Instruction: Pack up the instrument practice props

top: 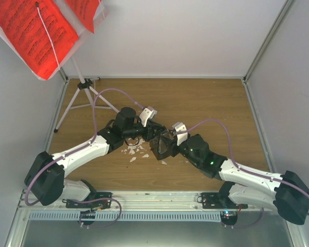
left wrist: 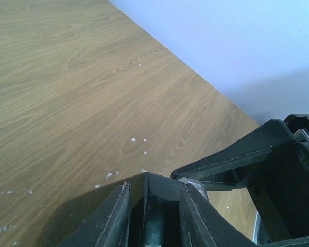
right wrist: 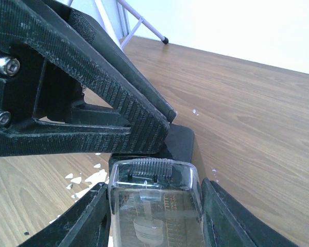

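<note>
Top external view: stand (top: 84,85) is noted upper left, red sheets (top: 33,31) on its tray. At centre frame the metronome's clear cover is clasped between the fingers of the right gripper (right wrist: 155,185). White crumbs (top: 134,151) are scattered just left of it on the table (top: 211,103). Left gripper (right wrist: 165,131) is pressed against the metronome's top; whether anything is gripped cannot be told.

1. The left arm (top: 77,153) and the right arm (top: 247,175) both reach low toward the middle.
2. The left gripper (top: 141,138) nearly meets the right gripper (top: 162,145).
3. The right gripper's fingers (right wrist: 87,218) squeeze the metronome's clear cover.
</note>
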Robot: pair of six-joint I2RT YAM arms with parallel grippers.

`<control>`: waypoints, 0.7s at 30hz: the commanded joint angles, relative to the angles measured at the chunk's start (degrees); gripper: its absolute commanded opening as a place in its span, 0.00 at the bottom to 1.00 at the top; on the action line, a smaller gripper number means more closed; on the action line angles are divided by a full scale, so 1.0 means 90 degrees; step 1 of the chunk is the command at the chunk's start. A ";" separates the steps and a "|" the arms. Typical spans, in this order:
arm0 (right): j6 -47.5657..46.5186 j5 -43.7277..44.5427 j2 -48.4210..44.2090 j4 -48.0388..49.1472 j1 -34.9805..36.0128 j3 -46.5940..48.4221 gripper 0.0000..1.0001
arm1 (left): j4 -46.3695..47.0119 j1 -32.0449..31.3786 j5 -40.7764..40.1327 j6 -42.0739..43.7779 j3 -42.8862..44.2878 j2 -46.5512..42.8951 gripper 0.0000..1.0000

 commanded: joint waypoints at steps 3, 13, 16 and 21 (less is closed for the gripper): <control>0.0150 0.0538 0.0074 -0.0632 -0.0041 0.0171 0.49 | -0.1011 -0.0547 0.0657 -0.0022 -0.0104 -0.0070 0.34; 0.0066 0.0897 -0.1473 -0.2082 -0.0063 0.0179 0.88 | -0.0960 -0.0453 -0.0656 0.0155 0.0248 -0.0837 0.81; 0.0119 0.0925 -0.1752 -0.2279 -0.0143 0.0146 0.93 | -0.0974 -0.0446 -0.0699 0.0331 0.0202 -0.0925 0.92; 0.0358 0.0864 -0.2089 -0.2303 -0.0467 0.0039 1.00 | -0.1027 -0.0553 -0.0619 0.0486 0.0152 -0.0865 0.99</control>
